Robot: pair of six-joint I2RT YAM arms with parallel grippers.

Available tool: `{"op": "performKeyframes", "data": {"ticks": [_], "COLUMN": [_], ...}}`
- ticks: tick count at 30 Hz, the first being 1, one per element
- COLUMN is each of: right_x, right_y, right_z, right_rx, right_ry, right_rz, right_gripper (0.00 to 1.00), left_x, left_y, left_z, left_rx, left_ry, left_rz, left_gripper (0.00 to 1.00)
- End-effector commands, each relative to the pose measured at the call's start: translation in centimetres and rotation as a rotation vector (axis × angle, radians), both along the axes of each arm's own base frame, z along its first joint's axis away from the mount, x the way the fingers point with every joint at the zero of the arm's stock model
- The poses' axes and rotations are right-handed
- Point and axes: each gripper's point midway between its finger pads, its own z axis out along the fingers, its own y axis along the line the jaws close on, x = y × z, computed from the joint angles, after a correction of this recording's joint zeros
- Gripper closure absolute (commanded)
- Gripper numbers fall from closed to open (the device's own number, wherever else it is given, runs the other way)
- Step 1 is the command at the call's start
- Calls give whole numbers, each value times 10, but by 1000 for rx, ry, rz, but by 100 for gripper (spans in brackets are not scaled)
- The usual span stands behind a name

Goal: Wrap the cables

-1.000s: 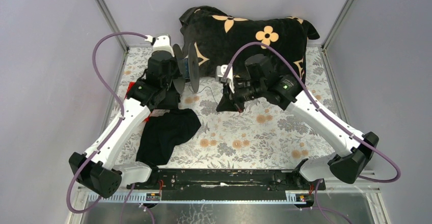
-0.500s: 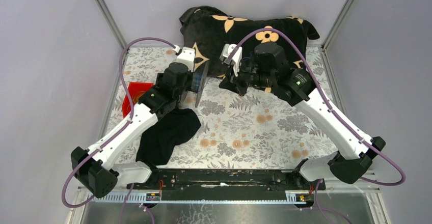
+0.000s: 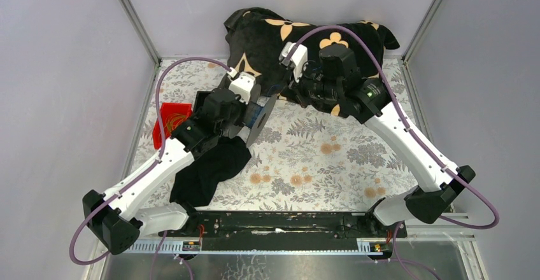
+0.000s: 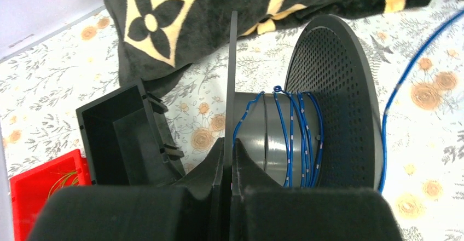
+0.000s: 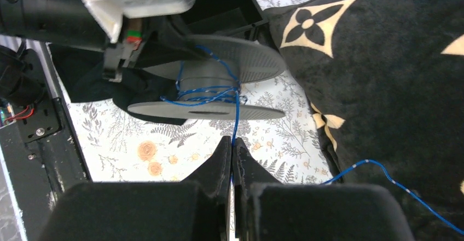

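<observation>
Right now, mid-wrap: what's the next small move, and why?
Probably sweep the right claw around the hub of the spool for one more turn. It is shut on the blue cable, which runs straight up to the few turns already wound. The left claw clamps one flange, and slack trails over the black pillow.

Soft, even light, hardly a shadow; wrist views blur up close, yet the thin blue cables [image 4: 302, 142] read crisp.
</observation>
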Motion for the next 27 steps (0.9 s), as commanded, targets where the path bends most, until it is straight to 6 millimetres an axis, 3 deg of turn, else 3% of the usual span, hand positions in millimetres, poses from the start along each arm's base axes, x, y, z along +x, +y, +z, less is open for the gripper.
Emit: {"op": "performKeyframes", "data": {"ticks": [1,6,15,22,27], "right_x": [22,40,72,81,74], "right_y": [-9,-18,-43,-59,-65], "right_z": [35,25,-12,-59,-93], "right_rx": [75,71,65,35,19], "right_ry": [-75,-45,37,127,203], "right_rz": [-64,-93,-150,-175,-146], "right_gripper": [100,100,100,100,96], "left_x": [-6,-19,-41,-50,-48], "left_y": [-18,-27,-39,-42,-39], "left_z": [28,27,38,54,66], "left_rx": [-67,-86,-146,-214,-273], "left_ry": [-91,-72,-64,-48,-34], "left_rz": [-100,-184,-300,-327,-316], "left_gripper": [100,100,100,100,100]}}
